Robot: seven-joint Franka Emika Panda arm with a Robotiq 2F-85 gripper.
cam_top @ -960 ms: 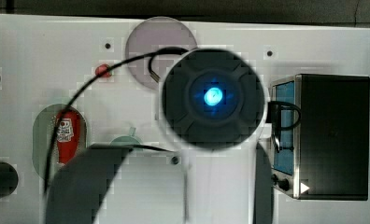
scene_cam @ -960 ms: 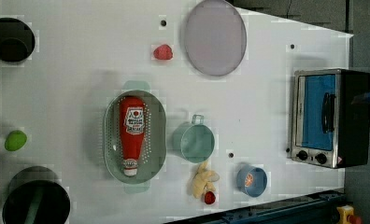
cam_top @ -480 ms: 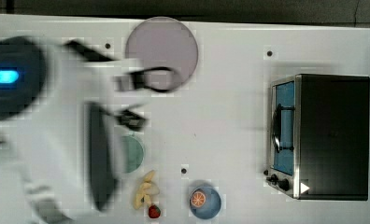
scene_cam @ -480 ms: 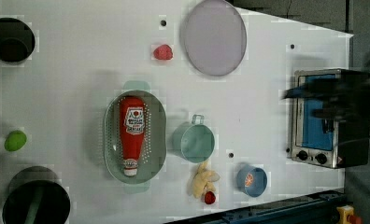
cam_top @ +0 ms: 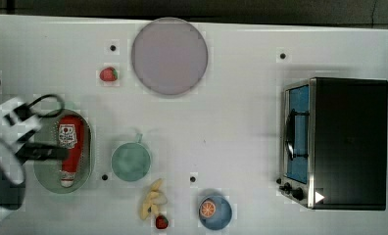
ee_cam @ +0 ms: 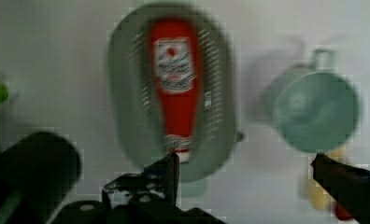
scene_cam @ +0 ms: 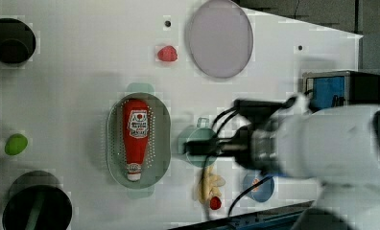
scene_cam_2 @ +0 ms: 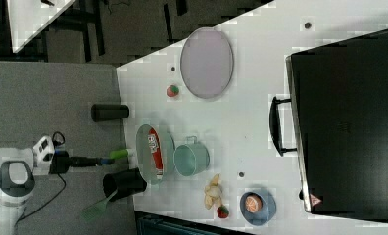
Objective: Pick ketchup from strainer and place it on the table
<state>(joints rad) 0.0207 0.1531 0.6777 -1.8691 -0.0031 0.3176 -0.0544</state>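
The ketchup bottle (ee_cam: 174,81) is lying flat in the green strainer (ee_cam: 127,102) on the counter (cam_top: 231,127). The gripper (ee_cam: 246,163) is hovering above, jaws wide and empty. Recommended: centring over the bottle's body, straddling its narrow width before descending.

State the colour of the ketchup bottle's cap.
White, on the ketchup bottle lying in the strainer; the left view shows it best.

White rounded arm (scene_cam: 341,143), looping black cables, seemingly black gripper (ee_cam: 244,163) with dark fingers (ee_cam: 171,170)
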